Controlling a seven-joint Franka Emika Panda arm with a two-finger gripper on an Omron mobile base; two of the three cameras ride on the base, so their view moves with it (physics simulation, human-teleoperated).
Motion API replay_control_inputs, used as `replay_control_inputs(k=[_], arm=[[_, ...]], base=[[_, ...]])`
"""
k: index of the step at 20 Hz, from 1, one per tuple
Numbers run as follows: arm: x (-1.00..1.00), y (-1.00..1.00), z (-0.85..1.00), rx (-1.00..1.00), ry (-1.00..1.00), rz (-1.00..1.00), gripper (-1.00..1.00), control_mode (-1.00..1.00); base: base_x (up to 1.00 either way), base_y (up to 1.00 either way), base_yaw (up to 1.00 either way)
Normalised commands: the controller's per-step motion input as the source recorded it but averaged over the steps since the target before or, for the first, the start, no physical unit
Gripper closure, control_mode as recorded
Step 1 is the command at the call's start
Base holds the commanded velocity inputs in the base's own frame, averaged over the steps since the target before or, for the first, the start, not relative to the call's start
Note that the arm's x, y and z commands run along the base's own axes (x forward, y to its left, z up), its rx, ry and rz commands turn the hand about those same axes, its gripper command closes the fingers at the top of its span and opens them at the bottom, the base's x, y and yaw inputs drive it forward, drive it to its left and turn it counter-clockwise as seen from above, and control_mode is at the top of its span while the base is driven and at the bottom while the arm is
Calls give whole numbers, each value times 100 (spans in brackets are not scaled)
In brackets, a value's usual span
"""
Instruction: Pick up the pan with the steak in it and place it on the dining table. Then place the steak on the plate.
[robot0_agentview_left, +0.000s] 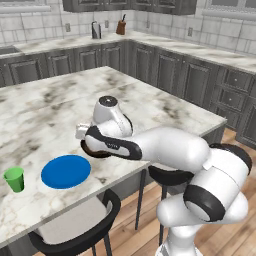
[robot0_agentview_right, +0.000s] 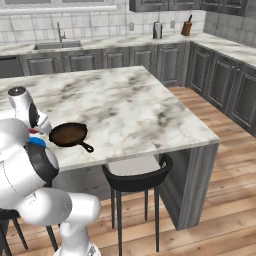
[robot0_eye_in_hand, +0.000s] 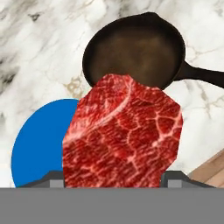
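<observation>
So the steak (robot0_eye_in_hand: 122, 135) is up in the gripper (robot0_eye_in_hand: 113, 181) right now. In the hand view it takes up the lower middle of the frame, big red slab sitting between the two tips, with the jaws set wide and pinching it by its edges. It's hanging above the table (robot0_agentview_left: 45, 107), not touching anything below.

My guess on handling: light, soft, floppy, probably slick. Squeeze too little and it slides out, and a thin flat chunk can twist in the jaws. Holding it across the narrow width near the middle looks right to me, so I'd leave the grip alone.

Behind it, upper middle of the hand view, the pan (robot0_eye_in_hand: 133, 50) sits empty on the marble, handle running off to the right edge. The plate (robot0_eye_in_hand: 39, 144) is at lower left, just beside the pan, partly hidden by the meat.

In the left base view the plate sits lower left, with a green cup (robot0_agentview_left: 14, 179) near it at the left edge.
</observation>
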Motion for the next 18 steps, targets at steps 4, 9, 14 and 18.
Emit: replay_control_inputs(k=[4,9,14,18], arm=[[-36,55,1,0,9,0,100,-100],[-3,43,0,-1,4,0,100,-100],[5,11,-6,0,3,0,100,-100],[1,40,-30,0,11,0,100,-100]], base=[[0,0,0],[0,0,0],[0,0,0],[0,0,0]])
